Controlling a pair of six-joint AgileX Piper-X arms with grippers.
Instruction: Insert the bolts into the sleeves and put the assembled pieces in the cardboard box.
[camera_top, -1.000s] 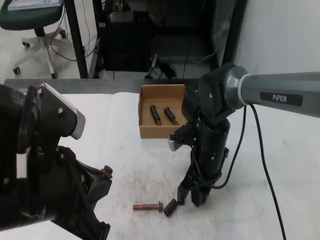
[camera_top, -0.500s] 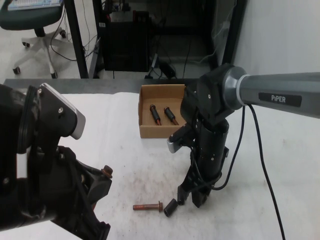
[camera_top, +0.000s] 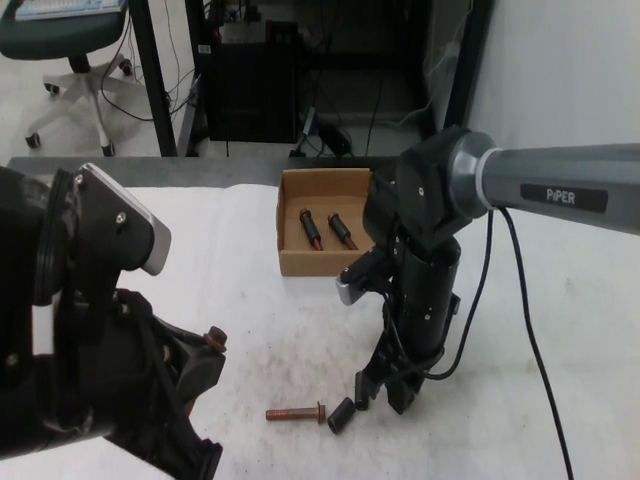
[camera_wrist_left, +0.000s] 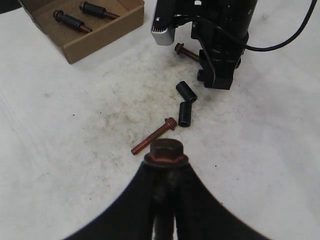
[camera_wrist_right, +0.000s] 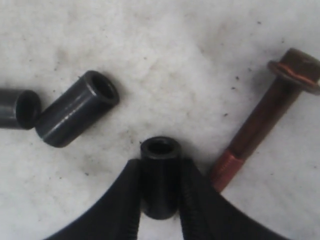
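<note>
While the right pincer (camera_wrist_right: 160, 169) pinches a sleeve (camera_wrist_right: 160, 149) close beside a loose sleeve (camera_wrist_right: 75, 117) and a loose bolt (camera_wrist_right: 270, 110), the left pincer (camera_wrist_left: 166, 167) clamps a second bolt (camera_wrist_left: 165, 150) above bare worktop (camera_wrist_left: 60, 150).

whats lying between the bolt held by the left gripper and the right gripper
In the left wrist view, a loose bolt and two black sleeves lie between the held bolt and the right gripper.
</note>
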